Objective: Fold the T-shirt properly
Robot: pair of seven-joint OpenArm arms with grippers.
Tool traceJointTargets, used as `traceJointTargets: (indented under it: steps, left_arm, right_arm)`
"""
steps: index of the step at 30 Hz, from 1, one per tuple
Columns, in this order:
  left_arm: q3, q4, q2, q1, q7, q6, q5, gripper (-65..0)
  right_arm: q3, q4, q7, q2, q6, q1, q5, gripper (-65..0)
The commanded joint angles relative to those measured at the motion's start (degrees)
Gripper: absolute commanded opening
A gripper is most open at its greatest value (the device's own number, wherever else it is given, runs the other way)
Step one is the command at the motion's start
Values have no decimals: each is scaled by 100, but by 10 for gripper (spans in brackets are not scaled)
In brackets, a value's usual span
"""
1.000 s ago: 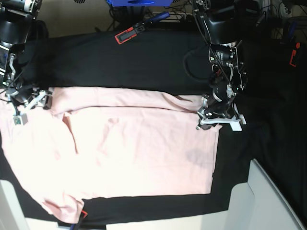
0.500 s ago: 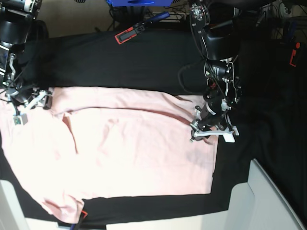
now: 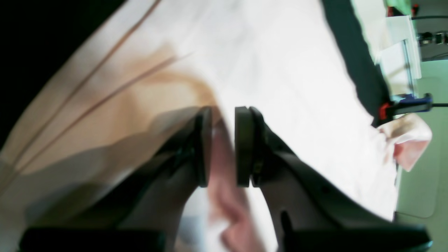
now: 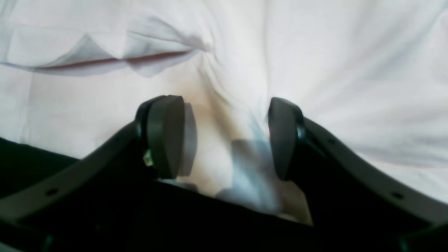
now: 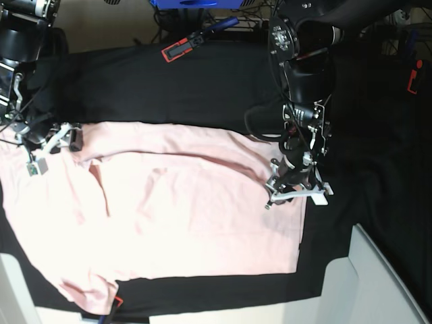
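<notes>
Left hand (image 3: 223, 147) pinches the T-shirt (image 5: 182, 216) at its edge.

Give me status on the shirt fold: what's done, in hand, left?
Done: the pale pink cotton T-shirt lies mostly flat on the black table cloth, with its far edge turned over in a narrow band. In hand: the left gripper pinches a fold of fabric at the hem corner; the right gripper sits open over cloth at the far sleeve. Left: the near sleeve is still spread and the near side is unfolded, so most folding remains.
</notes>
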Motion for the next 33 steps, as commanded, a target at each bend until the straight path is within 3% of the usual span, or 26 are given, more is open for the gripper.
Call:
traceJointTargets:
  steps: [1, 7, 10, 14, 20, 22, 25, 29, 33]
  left_arm:
    - [21, 121, -3, -160, -128, -77, -48, -543]
    - [38, 877, -108, -63, 22, -77, -57, -544]
    - [30, 1536, -143, 306, 488, -77, -48, -544]
    - [30, 2503, -372, 1141, 769, -77, -22, -544]
    - [12, 3417, -715, 2469, 830, -77, 1121, -544]
    - [-23, 3628, -715, 2776, 822, -77, 1473, -543]
    - [-23, 3866, -741, 3181, 857, -77, 1411, -539]
    - [30, 4006, -732, 3541, 857, -77, 1235, -539]
    - [30, 3971, -706, 3655, 857, -77, 1209, -539]
  right_arm:
    - [-2, 35, -102, 53, 78, 35, 8, -296]
    - [24, 53, -76, 61, 78, 53, -9, -296]
    - [68, 61, -67, 97, 78, 88, -9, -296]
    - [666, 35, -67, 70, 78, 193, -9, -296]
    - [1448, 79, -93, 70, 78, 396, -9, -290]
    - [1712, 176, -119, 53, 78, 440, 8, -257]
    - [2389, 325, -489, -185, 78, 440, 8, -144]
    - [3927, 501, -928, -457, 78, 519, 17, -139]
    - [4674, 351, -1368, -449, 78, 580, 17, -142]
